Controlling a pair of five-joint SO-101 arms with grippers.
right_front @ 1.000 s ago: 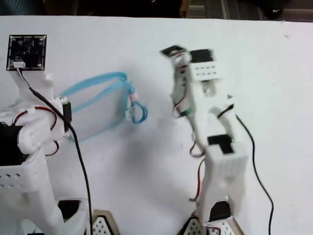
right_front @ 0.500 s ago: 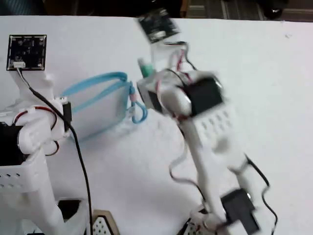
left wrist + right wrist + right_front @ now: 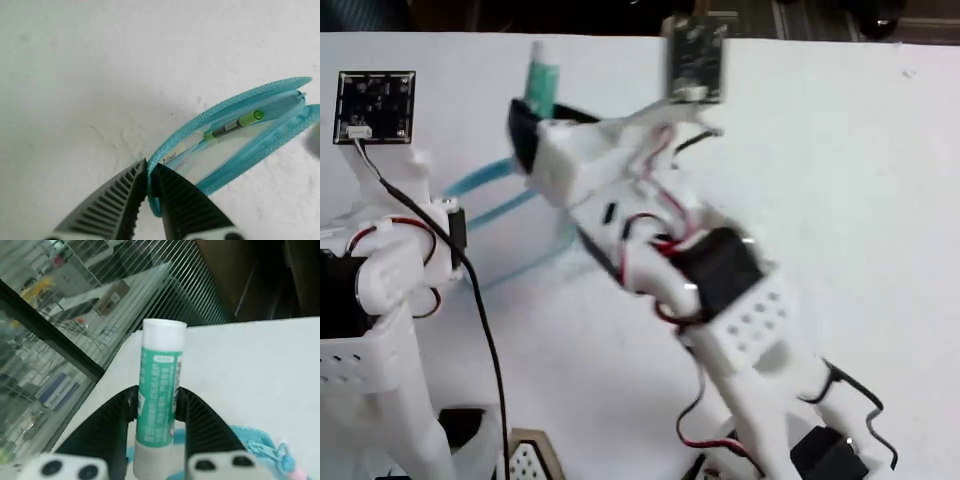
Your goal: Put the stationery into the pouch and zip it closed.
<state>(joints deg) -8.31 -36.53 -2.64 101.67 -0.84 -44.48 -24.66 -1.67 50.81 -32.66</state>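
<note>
The pouch (image 3: 235,145), clear with a blue zipper, lies flat on the white table (image 3: 880,150) with its mouth unzipped and gaping. Inside it rests a pen (image 3: 232,125) with a green cap and green end, lying along the opening just under the upper run of the zipper. The left gripper (image 3: 148,172) is clenched on the pouch's end, its two dark ribbed fingers pressed together over the zipper edge there. In the high view the pouch (image 3: 510,240) sits near the left arm, partly hidden under the right arm, which stretches across it. The right gripper (image 3: 158,400) grasps a glue stick (image 3: 159,390), a green and white tube with a white cap, clamped upright between its fingers. Seen from above, the glue stick (image 3: 540,85) hangs over the far side of the pouch, off the table.
</note>
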